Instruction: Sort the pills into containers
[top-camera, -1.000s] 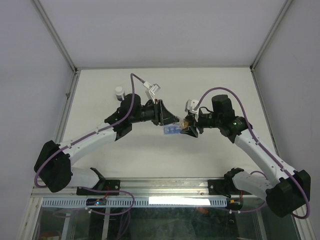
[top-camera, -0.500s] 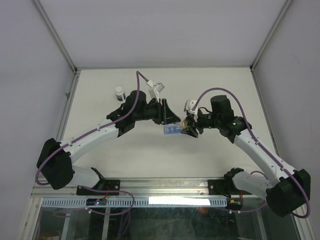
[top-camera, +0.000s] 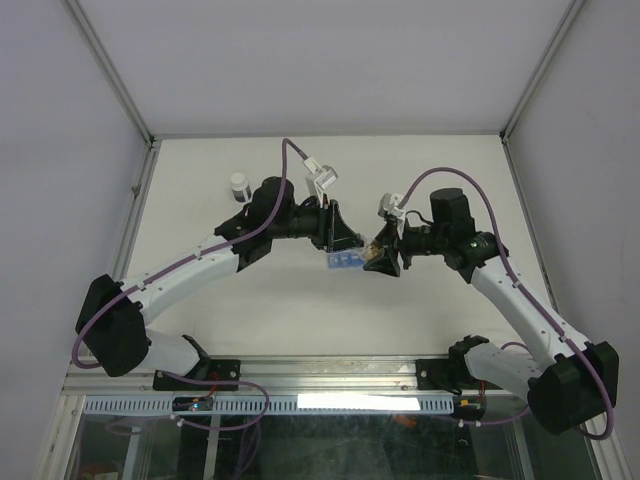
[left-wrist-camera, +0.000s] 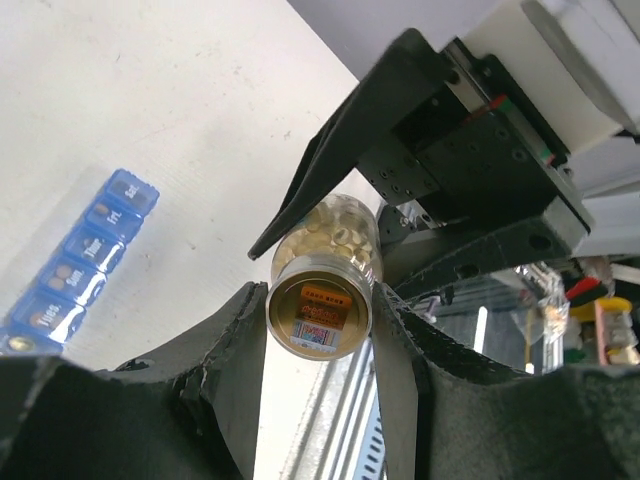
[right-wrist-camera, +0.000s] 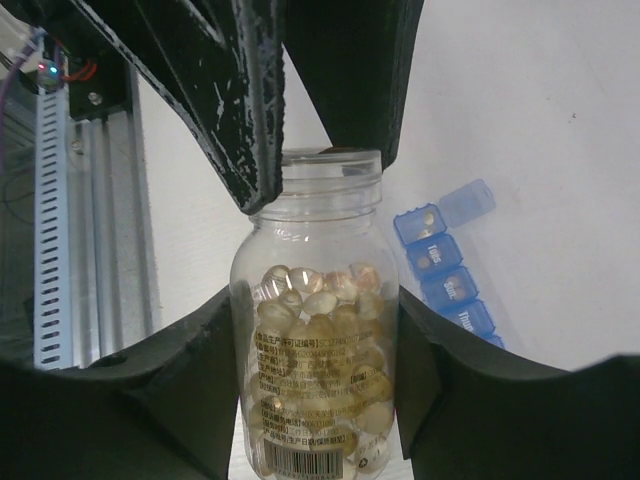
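Two grips on bottle (right-wrist-camera: 318, 400): left tool (left-wrist-camera: 320, 300), right tool (right-wrist-camera: 316, 300); organiser (left-wrist-camera: 75, 262) end hidden.

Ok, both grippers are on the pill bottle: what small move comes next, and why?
Probably turn the left gripper to unscrew the bottle's top: it clamps that end, the right gripper holds the body, and the pills are inside, with the blue organiser beside it.

White day abbreviations stand on the pill organiser (left-wrist-camera: 85, 250) lids, "Fri." and "Thur." among them; the pill bottle (right-wrist-camera: 315, 350) label's fine print and barcode digits are too small to read
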